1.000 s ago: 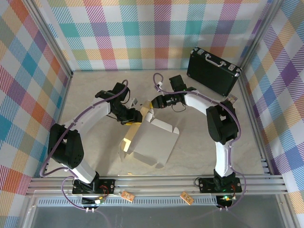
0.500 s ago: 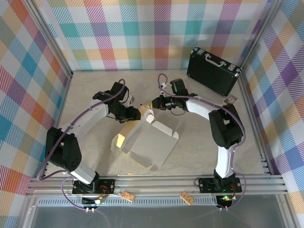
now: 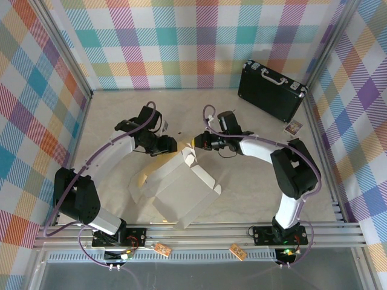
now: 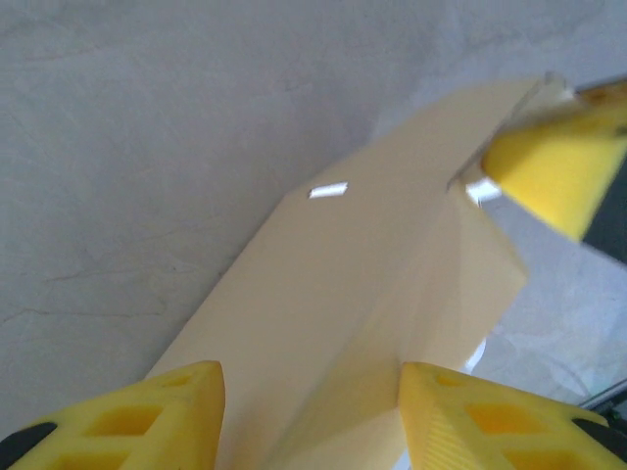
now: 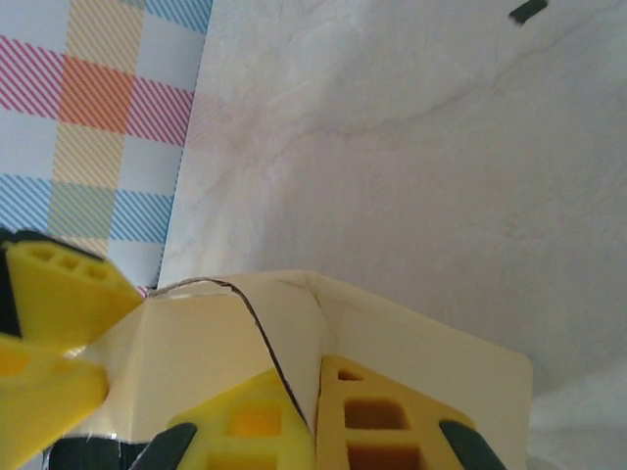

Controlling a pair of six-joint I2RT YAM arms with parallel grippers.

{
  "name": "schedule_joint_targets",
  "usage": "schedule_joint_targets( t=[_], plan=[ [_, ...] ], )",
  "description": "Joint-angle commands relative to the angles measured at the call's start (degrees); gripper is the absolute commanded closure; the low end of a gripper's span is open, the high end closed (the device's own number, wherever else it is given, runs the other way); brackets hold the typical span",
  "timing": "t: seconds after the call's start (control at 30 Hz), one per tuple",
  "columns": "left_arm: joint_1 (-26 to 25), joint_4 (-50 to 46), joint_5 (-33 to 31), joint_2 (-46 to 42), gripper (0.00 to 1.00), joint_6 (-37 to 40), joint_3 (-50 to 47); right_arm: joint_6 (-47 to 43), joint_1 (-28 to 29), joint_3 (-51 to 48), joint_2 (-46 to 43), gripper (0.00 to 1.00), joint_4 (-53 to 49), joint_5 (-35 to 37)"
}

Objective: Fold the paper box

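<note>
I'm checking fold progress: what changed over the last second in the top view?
The tan-and-white cardboard mailer box turned clockwise on the table, its near corner swinging left. The right gripper edged nearer, its jaws pinched on the box's far flap. The left gripper kept its hold while its arm shifted slightly left. The black hard briefcase stayed put.

The paper box (image 3: 181, 190) was white inside, tan outside. Yellow fingers (image 4: 186, 397). The briefcase (image 3: 270, 92) was black, its handle silver. The walls (image 3: 181, 36) were pastel plaid and the table (image 3: 242, 181) beige, marbled.
</note>
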Motion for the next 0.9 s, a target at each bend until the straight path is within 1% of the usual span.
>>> schedule_joint_targets(
  t=[0.0, 0.1, 0.2, 0.33, 0.4, 0.47, 0.53, 0.67, 0.87],
  plan=[
    [0.5, 2.8, -2.6, -1.2, 0.51, -1.6, -2.3, 3.0, 1.5, -2.3, -4.3, 1.0, 5.2, -3.4],
    [0.5, 3.6, -2.5, -2.2, 0.51, -2.2, -3.2, 7.2, 2.7, -5.7, -5.3, 1.0, 10.7, -2.5],
    [0.4, 4.5, -1.3, -3.1, 0.51, -2.6, -4.3, 6.8, 4.6, -7.1, -5.5, 1.0, 12.5, -0.3],
    [0.4, 5.5, 0.2, -4.5, 0.5, -2.5, -5.8, 1.7, 4.7, -5.7, -5.3, 1.0, 9.3, 3.1],
    [0.4, 4.8, 0.3, -4.8, 0.5, -1.8, -5.6, -3.3, 4.7, -4.3, -5.7, 1.0, 7.0, 5.5],
    [0.4, 3.6, 0.5, -4.8, 0.49, -0.8, -4.9, -8.0, 4.3, -2.2, -5.8, 0.97, 3.6, 9.5],
    [0.5, 2.7, 0.6, -5.0, 0.47, 0.0, -4.4, -11.7, 3.4, -0.5, -5.1, 0.97, 2.8, 11.4],
    [0.4, 1.1, 1.7, -5.6, 0.42, 2.4, -3.9, -13.7, -0.2, 3.2, -1.8, 0.98, 3.8, 9.1],
    [-0.1, -1.7, 2.7, -5.8, 0.39, 5.7, -4.4, -20.4, -1.6, 9.1, 1.4, 0.99, 1.1, 5.8]
  ],
)
